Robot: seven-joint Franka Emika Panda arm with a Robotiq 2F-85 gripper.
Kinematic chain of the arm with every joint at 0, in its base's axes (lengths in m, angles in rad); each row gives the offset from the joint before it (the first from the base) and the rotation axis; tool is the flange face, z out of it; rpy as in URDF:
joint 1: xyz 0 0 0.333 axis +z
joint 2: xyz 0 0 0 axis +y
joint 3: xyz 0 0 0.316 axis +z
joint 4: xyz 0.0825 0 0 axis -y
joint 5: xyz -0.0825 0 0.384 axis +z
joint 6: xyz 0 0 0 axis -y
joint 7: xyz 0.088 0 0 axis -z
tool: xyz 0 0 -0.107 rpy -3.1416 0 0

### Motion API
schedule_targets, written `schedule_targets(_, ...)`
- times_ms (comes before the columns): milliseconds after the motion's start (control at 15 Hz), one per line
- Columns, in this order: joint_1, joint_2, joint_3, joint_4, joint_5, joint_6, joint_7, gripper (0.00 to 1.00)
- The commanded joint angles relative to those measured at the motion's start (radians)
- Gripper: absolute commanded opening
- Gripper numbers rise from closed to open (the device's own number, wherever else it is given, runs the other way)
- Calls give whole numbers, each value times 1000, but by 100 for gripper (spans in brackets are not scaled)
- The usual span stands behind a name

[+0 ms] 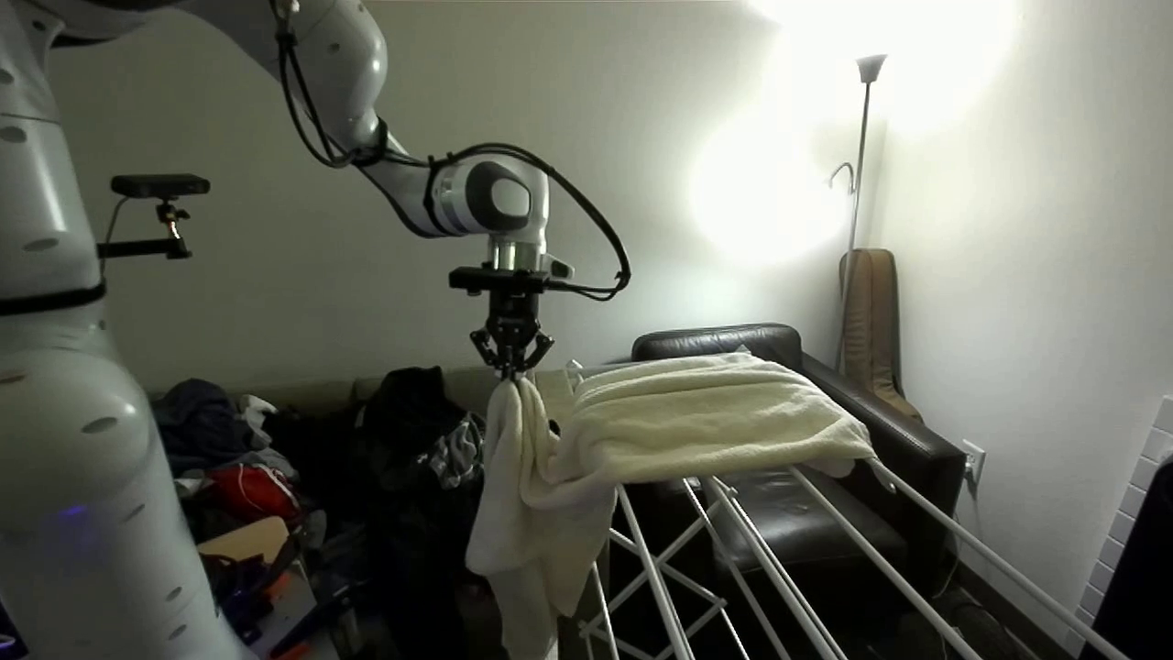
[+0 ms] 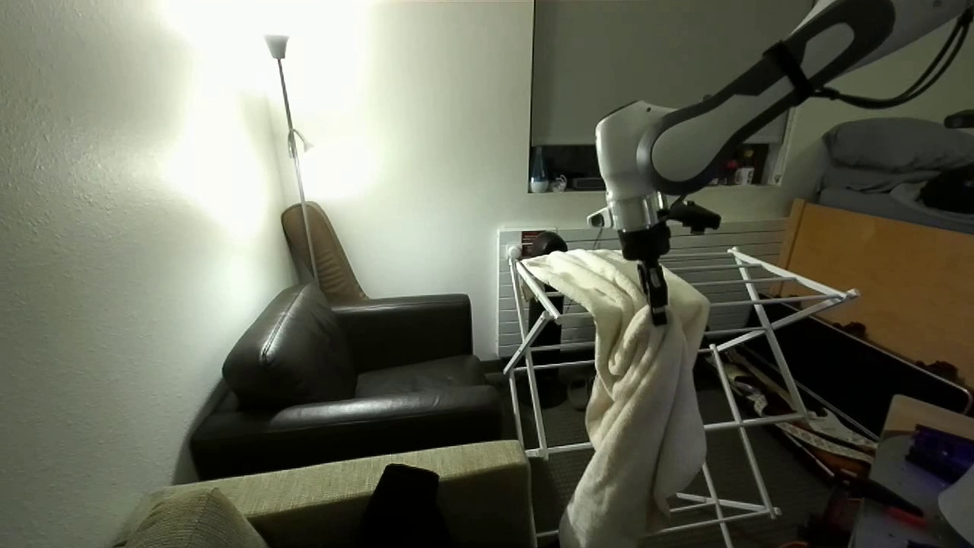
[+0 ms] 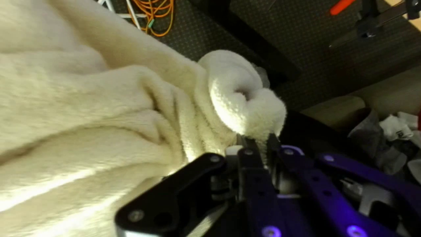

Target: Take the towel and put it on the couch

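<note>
Hanging from the gripper (image 1: 511,374) clamped onto it mid-frame in an exterior view, the cream towel (image 1: 678,431) also kinda flops over a white rack (image 1: 652,569), lower right.

Cream towel (image 3: 118,112) tight between fingers (image 3: 251,164)

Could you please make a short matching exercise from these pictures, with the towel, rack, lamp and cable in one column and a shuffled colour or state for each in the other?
Column 1
1. towel
2. rack
3. lamp
4. cable

Column 2
A. orange, lying in loops
B. tall, slim and lit
C. cream, with a fold pinched in the jaws
D. white, barred and partly covered

Right pairs: 1-C, 2-D, 3-B, 4-A
</note>
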Motion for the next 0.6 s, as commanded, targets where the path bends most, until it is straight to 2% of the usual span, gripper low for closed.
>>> schedule_targets(0,-61,-167,-39,3,-9,2,4,6)
schedule_targets(200,-100,-229,-85,76,-12,6,11,5)
schedule_targets(533,-156,-262,-151,167,-20,82,47,5)
